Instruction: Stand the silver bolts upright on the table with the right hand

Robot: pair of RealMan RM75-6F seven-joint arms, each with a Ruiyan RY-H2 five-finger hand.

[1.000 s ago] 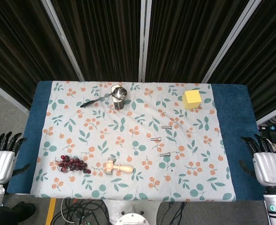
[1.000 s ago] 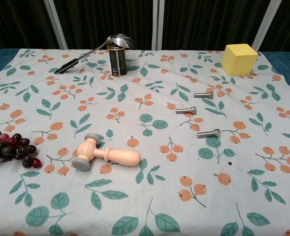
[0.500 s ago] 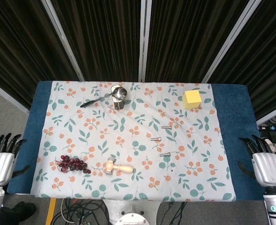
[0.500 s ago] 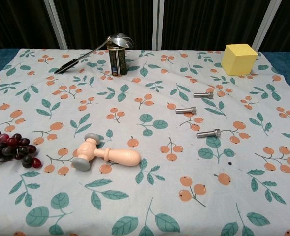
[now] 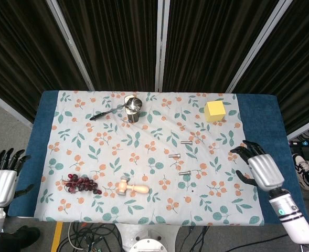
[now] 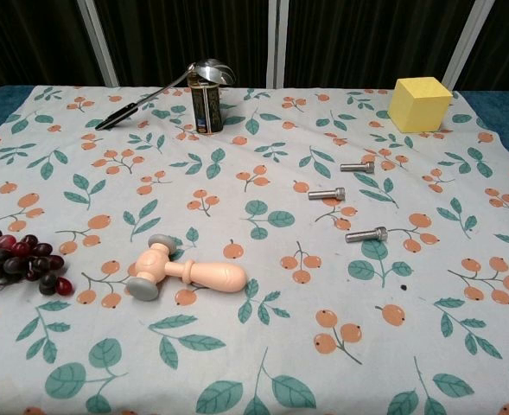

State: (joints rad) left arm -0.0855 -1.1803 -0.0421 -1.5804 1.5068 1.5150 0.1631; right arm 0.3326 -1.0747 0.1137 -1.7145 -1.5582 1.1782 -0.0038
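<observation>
Now my right hand hovers empty, fingers spread, with three silver bolts lying flat to its left.

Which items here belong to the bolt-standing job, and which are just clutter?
Job: three silver bolts, all lying flat; right robot hand.

Clutter: yellow block, can with spoon, toy hammer, grapes, left robot hand.

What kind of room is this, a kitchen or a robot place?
Probably a robot test room, not a kitchen: black curtains hang behind one table, a robot hand reaches over it, and cables lie on the floor.
</observation>
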